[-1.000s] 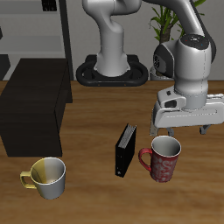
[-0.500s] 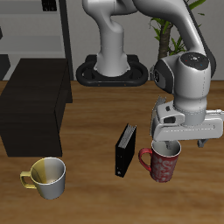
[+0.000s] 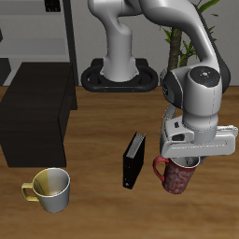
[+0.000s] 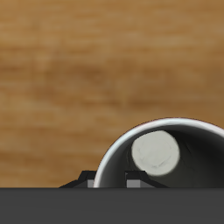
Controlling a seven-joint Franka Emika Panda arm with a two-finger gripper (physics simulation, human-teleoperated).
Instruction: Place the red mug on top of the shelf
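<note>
Your dark red mug with the pale speckled pattern (image 3: 174, 176) stands upright on the brown wooden table (image 3: 93, 201), near the front edge, with its red loop handle pointing toward the small black upright book-like box (image 3: 134, 159) just beside it. Through the wrist camera you look straight down into that mug (image 4: 166, 156): a light grey inside with a paler round floor, and nothing in it. The yellow-and-white mug (image 3: 51, 188) sits well apart from it, also near the front edge, upright, its handle turned away from the book-like box; its yellowish inside shows no contents. The large low black box-like shelf (image 3: 35, 117) stands farther back, behind the yellow-and-white mug, and its flat top carries nothing.

Your grey two-finger gripper (image 3: 187, 161) is right on top of the red mug, its body hiding most of the rim in the exterior view. The jaws are apart: the fingers are mostly hidden behind the gripper body, but their dark tips show on either side of the rim in the wrist view.

Compared with half a second ago, you have brought the gripper lower, so the mug's open mouth, then still visible, is now covered. The mug itself has shifted slightly to the right; the other things have not moved.
</note>
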